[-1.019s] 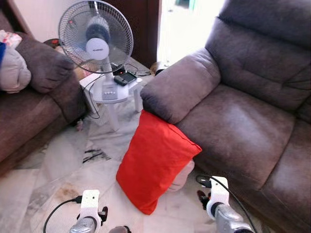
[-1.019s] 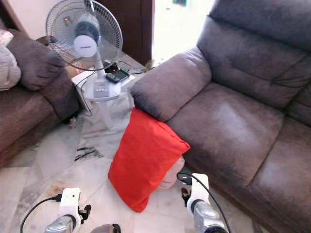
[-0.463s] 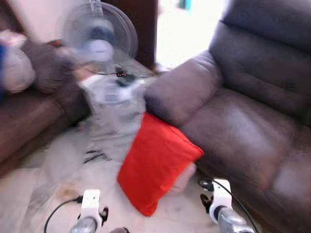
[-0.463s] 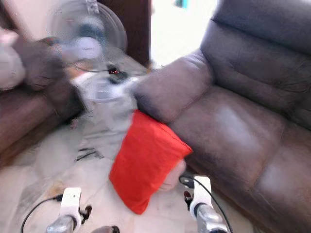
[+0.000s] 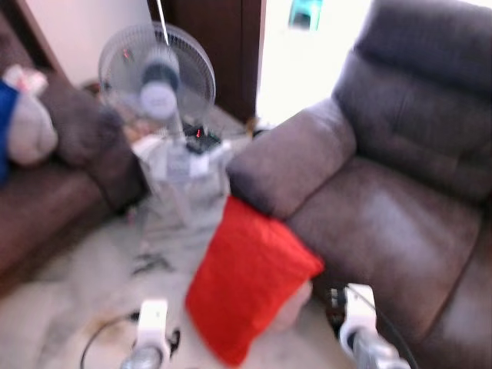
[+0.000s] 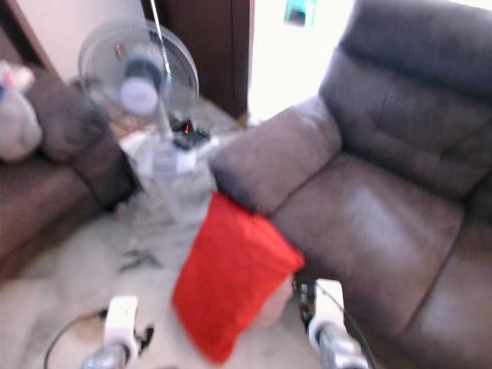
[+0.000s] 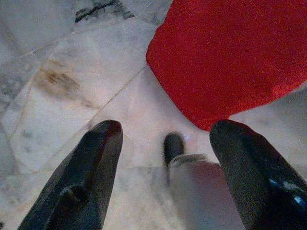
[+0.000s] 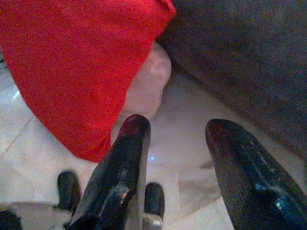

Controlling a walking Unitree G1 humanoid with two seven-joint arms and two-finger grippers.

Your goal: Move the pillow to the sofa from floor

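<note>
Pillow (image 5: 247,280): red, on the floor (image 7: 72,57), leaning on the sofa (image 5: 369,207) front.
Left gripper (image 7: 165,148): fingers spread wide, empty, low beside the pillow.
Right gripper (image 8: 175,143): fingers apart, empty, near the pillow's other side.
Change: view tipped up a little and went blurry; pillow not moved.
Meaning: not picked up yet.

The left gripper (image 7: 165,139), fingers (image 7: 91,163) spread apart, hangs over the marble floor (image 7: 72,72) near the red pillow's (image 7: 230,52) corner.
</note>
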